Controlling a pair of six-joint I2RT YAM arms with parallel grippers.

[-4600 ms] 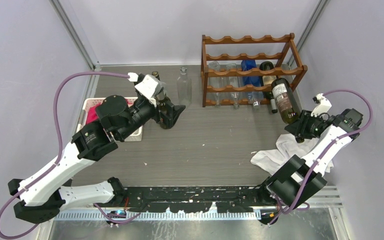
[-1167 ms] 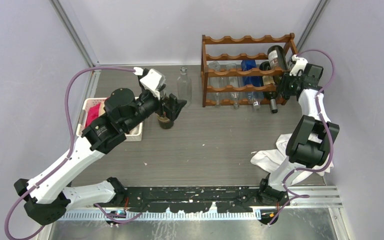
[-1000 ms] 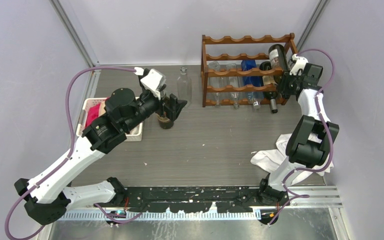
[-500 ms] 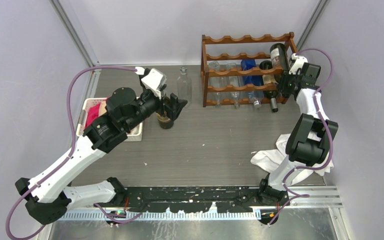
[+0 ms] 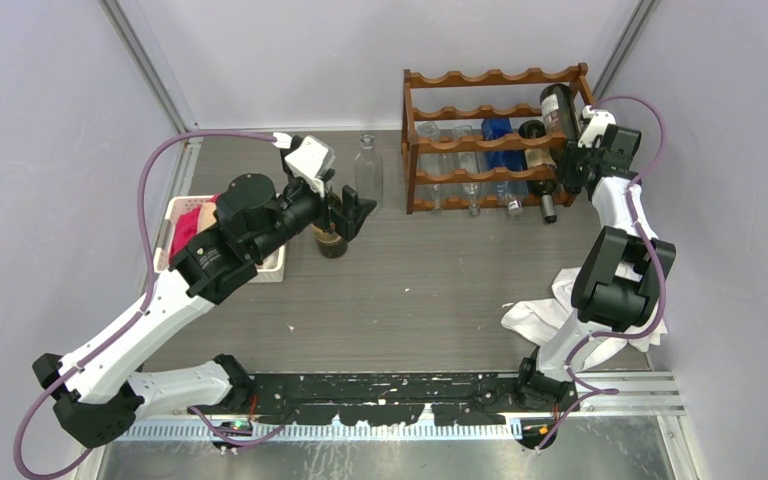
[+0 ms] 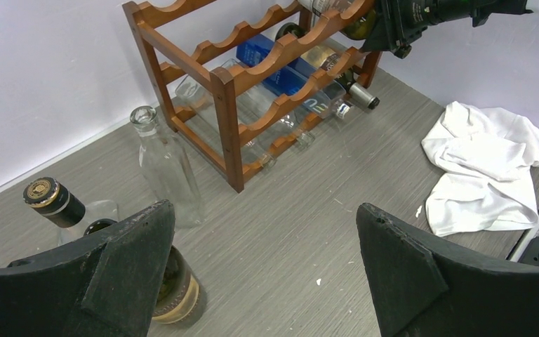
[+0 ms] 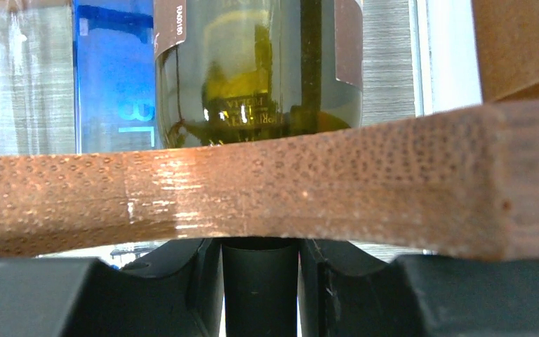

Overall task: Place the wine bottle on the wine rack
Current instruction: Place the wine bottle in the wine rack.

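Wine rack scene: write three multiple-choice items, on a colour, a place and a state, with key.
1. The boxy bottle lying in the wine rack between clear and dark ones is: A) blue B) red C) yellow
2. The white cloth lies: A) on the rack B) on the table C) against the wall
3. The left gripper is: A) shut on the cloth B) shut on a bottle C) open
Key: A, blue glass shows between the rails; B, it sits crumpled on the tabletop; C, its fingers stand wide apart.

White cloth (image 5: 545, 315) (crumpled) lies right; white basket (image 5: 173, 212) left.
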